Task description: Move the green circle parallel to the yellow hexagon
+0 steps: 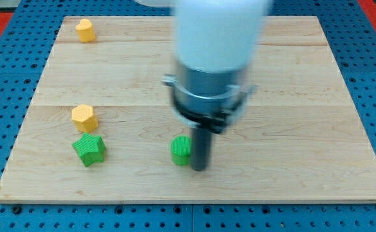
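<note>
The green circle is a small round block on the wooden board, low and near the middle. My tip is at the circle's right side, touching or almost touching it. The yellow hexagon lies at the view's left, level a little above the circle. The blurred white and grey arm body hangs over the board's middle and hides the part behind it.
A green star lies just below the yellow hexagon, close to it. Another yellow block, its shape unclear, lies at the board's top left corner. A blue pegboard surrounds the board.
</note>
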`<move>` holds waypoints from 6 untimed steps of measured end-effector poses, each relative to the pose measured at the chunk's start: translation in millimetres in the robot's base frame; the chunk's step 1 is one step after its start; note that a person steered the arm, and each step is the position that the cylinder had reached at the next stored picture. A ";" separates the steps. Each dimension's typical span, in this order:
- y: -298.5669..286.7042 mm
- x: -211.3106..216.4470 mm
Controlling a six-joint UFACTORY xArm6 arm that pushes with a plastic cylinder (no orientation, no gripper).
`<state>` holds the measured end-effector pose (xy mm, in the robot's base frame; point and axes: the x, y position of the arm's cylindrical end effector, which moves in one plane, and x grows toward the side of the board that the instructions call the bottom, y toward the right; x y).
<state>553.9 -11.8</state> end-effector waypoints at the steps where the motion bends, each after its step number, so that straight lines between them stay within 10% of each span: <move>1: -85.7 -33.2; 3: -22.1 -52.0; 6: -131.9 -227.5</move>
